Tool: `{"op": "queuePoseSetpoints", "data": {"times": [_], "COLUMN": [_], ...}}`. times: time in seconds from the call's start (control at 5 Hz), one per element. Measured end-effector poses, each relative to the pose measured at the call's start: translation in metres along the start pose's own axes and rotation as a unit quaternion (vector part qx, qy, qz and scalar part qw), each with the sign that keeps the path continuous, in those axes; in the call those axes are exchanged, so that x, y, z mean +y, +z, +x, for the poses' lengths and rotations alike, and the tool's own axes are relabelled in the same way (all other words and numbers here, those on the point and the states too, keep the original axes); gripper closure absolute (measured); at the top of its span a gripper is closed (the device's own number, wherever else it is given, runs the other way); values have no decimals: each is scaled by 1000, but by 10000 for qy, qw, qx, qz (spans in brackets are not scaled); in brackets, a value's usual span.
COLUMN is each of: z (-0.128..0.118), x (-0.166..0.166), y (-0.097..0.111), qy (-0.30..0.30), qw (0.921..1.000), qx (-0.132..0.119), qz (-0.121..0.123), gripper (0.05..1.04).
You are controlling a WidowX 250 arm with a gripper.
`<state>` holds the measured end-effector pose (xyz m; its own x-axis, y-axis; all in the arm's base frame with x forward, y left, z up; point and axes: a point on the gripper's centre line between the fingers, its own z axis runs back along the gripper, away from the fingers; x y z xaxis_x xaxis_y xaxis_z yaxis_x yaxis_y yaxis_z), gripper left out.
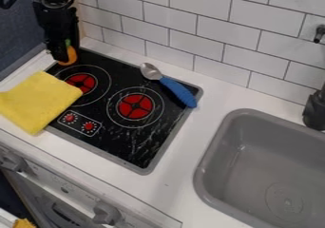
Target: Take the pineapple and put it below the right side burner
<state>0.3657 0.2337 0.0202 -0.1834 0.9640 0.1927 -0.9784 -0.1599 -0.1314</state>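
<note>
Currently, pineapple [71, 56] at claw [62, 58], by the stove's [124, 153] far left corner

The claw hangs down at the upper left of the view, low by the corner of the black stove where the counter [171, 194] runs up to the tiled wall [203, 28]. The pineapple, orange with a bit of green above, is right at the claw's lower end, partly hidden behind it. Whether the claw is wide, narrow or closed around the pineapple, one cannot tell; nor can one tell whether the pineapple touches the stove. It is beyond the left burner [81, 83], near that ring, and well apart from the right burner [135, 106].

Both burners have red centres with pale rings around them. A yellow cloth [38, 101] lies over the stove's left edge and onto the counter, one corner reaching over the left burner's outer ring. In front of the burners is a small panel [79, 123] with two red dials. Pale streaks mark the black surface near the right burner.

A spoon [175, 90] lies aslant across the stove's far right part, its metal bowl toward the wall and its blue handle reaching the right rim. Farther right, a grey sink [209, 163] is set into the white counter, with a dark faucet [315, 110] beside it. Grey knobs [107, 213] stand out from the front below the counter.
</note>
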Motion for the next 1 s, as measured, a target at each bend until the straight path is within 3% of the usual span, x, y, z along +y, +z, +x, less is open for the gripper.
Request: {"op": "queuePoseSetpoints", "data": {"times": [0.4, 0.6, 1.0], "z": [-7, -14, -39], "x": [6, 12, 37], "y": [-1, 13, 64], "qy": [-3, -9, -146], "qw": [9999, 9998, 9990], "qx": [22, 180, 366], "qz": [132, 91, -203], "gripper": [429, 429, 429]}}
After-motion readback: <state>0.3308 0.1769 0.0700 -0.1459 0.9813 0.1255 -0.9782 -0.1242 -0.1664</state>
